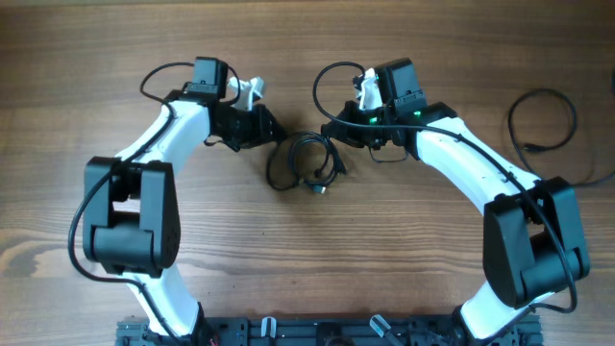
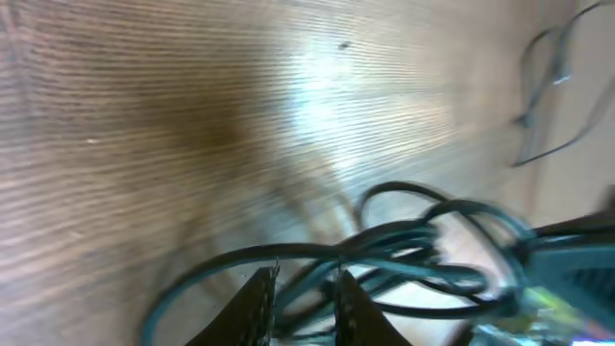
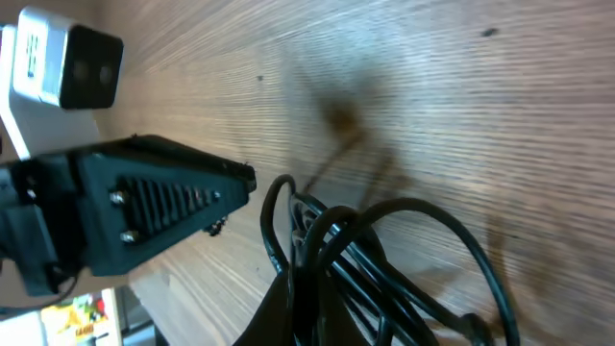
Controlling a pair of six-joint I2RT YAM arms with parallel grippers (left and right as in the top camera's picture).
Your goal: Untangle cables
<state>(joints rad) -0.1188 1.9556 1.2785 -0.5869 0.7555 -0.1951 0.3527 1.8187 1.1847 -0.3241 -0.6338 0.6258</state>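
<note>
At desk [image 1: 404, 240] centre, cables [image 1: 304, 163] lie bunched. One strand clenched in right end effector [image 3: 293, 309]; left end effector [image 2: 300, 306] at the bundle, grip unclear. Risk: pulling apart may tighten the knot.

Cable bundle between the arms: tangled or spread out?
Tangled. Overhead, the cable bundle is one compact clump of overlapping loops; the right wrist view shows strands crossing at the right gripper, shut on it.
</note>
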